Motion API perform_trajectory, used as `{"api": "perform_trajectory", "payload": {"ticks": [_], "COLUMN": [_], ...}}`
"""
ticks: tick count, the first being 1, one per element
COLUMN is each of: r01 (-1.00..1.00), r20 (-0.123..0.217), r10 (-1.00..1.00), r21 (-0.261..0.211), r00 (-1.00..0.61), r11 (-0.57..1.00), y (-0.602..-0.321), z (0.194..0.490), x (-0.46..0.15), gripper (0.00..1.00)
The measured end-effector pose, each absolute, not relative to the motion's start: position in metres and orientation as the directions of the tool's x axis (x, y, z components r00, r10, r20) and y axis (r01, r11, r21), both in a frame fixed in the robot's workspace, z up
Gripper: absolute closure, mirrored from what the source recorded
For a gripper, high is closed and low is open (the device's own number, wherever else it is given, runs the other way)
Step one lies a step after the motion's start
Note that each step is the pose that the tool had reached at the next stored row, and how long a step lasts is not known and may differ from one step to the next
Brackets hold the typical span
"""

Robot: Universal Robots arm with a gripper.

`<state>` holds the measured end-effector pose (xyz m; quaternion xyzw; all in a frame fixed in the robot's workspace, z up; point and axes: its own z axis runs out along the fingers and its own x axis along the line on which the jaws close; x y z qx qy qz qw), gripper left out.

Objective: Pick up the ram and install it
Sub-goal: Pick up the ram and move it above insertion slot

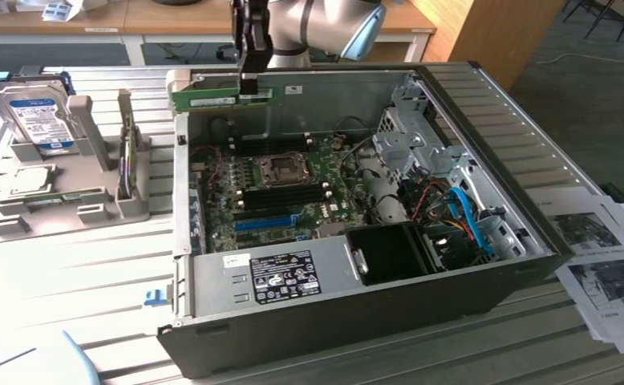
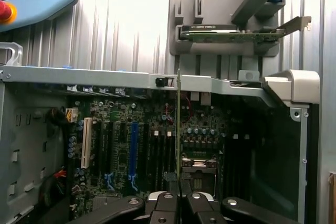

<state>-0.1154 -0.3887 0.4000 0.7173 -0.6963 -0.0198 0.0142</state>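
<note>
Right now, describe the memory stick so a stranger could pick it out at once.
Find the open computer case in the middle. Above its far corner on the exterior view's left, the gripper is shut on the memory stick, held level in the air. It is thin, narrow and green, unlike the silver, blue-labelled hard drive standing further to that side.

No word or number can be read. A black and white sticker [image 1: 280, 273] is on the grey box [image 1: 213, 293], well apart from the gripper [image 1: 250, 90]. A blue label [image 1: 36, 120] is on the hard drive [image 1: 18, 95], to the exterior view's left of the gripper. Their print is too small.
</note>
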Motion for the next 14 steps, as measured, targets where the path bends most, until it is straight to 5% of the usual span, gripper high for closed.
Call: {"api": "perform_trajectory", "payload": {"ticks": [14], "r01": [-0.998], "r20": [-0.009], "r10": [-1.000], "r21": [0.048], "r00": [0.029], "r11": [-0.030], "y": [-0.389], "z": [0.400], "x": [-0.084], "gripper": [0.89]}}
